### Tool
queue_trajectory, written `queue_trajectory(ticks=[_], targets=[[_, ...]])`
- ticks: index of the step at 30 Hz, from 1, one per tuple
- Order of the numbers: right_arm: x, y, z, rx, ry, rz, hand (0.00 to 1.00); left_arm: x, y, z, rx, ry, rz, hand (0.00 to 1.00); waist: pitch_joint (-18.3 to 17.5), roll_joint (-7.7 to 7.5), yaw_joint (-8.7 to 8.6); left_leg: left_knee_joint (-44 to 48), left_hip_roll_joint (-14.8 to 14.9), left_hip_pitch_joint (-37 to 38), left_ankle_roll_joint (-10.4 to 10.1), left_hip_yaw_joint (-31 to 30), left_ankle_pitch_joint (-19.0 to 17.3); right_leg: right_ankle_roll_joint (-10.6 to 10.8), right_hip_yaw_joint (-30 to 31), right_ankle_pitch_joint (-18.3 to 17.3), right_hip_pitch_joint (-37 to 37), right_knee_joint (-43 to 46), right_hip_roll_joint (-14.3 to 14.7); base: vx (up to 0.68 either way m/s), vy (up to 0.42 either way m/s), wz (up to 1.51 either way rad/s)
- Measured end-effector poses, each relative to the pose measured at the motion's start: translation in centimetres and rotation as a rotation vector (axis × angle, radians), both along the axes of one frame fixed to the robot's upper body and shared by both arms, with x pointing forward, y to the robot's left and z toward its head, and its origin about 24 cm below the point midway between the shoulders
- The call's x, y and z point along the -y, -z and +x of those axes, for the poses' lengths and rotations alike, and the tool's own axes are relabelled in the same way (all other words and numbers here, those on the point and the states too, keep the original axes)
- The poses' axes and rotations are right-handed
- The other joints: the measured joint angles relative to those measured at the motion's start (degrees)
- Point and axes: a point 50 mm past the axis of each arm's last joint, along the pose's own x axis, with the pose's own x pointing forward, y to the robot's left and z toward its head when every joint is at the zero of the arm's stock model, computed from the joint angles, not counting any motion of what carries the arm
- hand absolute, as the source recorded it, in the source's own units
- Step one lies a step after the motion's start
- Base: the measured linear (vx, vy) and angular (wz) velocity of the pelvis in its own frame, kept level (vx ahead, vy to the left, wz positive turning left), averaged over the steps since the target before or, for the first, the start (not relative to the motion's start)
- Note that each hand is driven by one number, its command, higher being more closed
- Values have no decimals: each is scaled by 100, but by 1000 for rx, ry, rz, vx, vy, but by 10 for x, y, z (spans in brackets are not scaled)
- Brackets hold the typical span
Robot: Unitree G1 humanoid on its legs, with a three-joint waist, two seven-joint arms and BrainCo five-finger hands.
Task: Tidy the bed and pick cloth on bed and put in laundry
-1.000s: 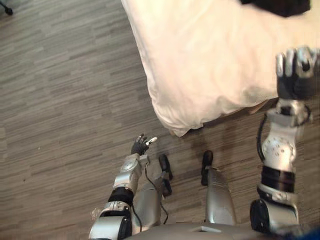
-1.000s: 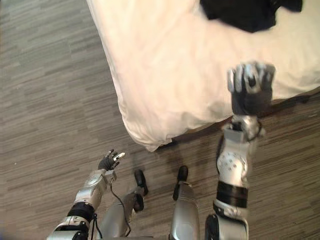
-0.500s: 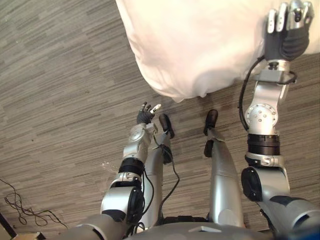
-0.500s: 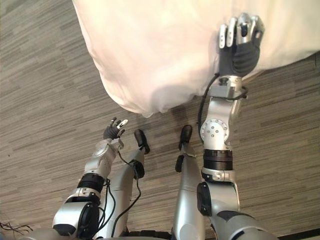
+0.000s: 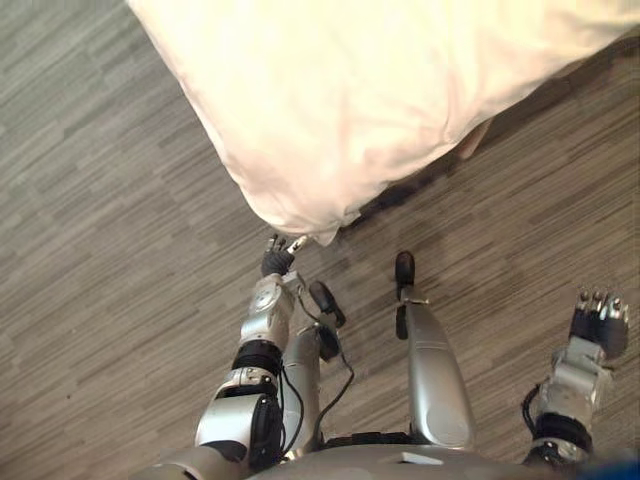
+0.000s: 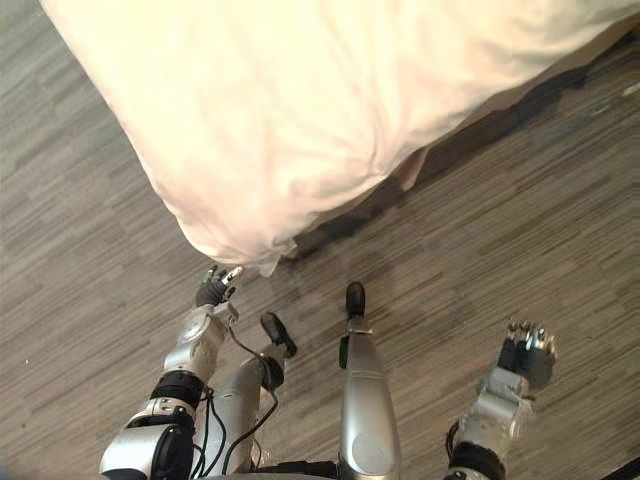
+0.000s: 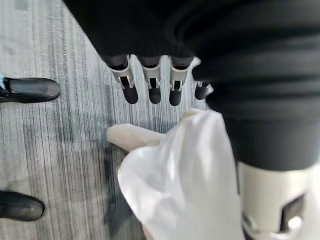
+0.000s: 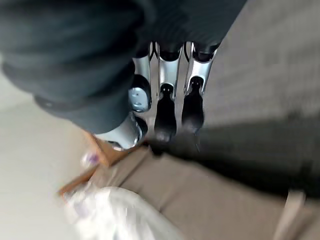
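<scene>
The left hand [image 5: 276, 262] hangs low with its fingers [image 7: 150, 91] straight and loose, grasping nothing. Its tips are just beside the drooping corner of the duvet [image 5: 318, 230]; whether they touch it I cannot tell. The right hand [image 5: 600, 322] is also slack and empty, out over the floor [image 5: 110, 300] and well apart from the bed [image 5: 380, 90].

Judging by this, the task is barely begun. The duvet lies fairly smooth across the top, but its corner sags off the bed's corner towards the floor, so tidying remains. Neither hand carries any cloth, and where the cloth for the laundry lies I cannot tell. Picking it up and taking it to the laundry are both left to do.

The eye views give the layout: the bed's corner ahead, with one hand to each side. The left wrist view adds how closely the white duvet corner [image 7: 175, 180] hangs by that hand. The right wrist view looks under the bed's edge at its tan base [image 8: 215, 200], which from above is a sliver below the duvet.
</scene>
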Motion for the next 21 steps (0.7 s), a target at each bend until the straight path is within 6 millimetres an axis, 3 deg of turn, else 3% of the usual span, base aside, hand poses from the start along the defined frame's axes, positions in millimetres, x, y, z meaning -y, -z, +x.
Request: queue_trajectory(ticks=[3, 7, 10, 12, 15, 19, 21], targets=[[-30, 32, -14, -392, -171, -111, 0, -5, 27, -28, -103, 6, 52, 0, -397, -14, 20, -278, 10, 435, -20, 21, 107, -10, -86, -39, 409, -178, 73, 165, -12, -1], [-72, 55, -20, -644, -434, -243, 0, -7, 43, -51, -160, 37, 112, 0, -658, -28, 178, -111, 137, 866, -109, -41, 0, -23, -323, -57, 1038, -331, 125, 152, -2, 6], [-96, 70, -27, -765, -598, -281, 0, -14, 62, -83, -236, 28, 165, 0, -854, -40, 248, 964, 344, 1016, -126, -472, -513, 2, -318, -319, 1659, -230, 177, 103, 30, 3], [-106, 80, -40, -831, -678, -268, 0, -20, 78, -115, -321, 6, 182, 0, -1093, -48, 331, 1714, 426, 1030, -70, -987, -753, 42, -180, -454, 1937, -128, 235, 47, 58, -39], [-104, 87, -55, -903, -734, -273, 0, -21, 100, -164, -461, 27, 204, 0, -1466, 52, 463, 2218, 403, 1202, -80, -1700, -1144, 131, 414, -431, 2073, -153, 440, -18, 163, -87], [-94, 95, -82, -988, -727, -223, 0, -27, 109, -186, -535, 32, 218, 0, -1806, 94, 431, 1297, 293, 1940, -145, -1739, -1596, 341, 958, -44, 2279, -721, 601, -81, 177, -83], [-92, 97, -94, -1013, -713, -210, 0, -26, 111, -189, -551, 49, 204, 0, -1880, -34, 399, 1102, 149, 2098, -69, -1428, -1531, 339, 1138, 221, 2340, -1068, 498, -130, 149, -72]])
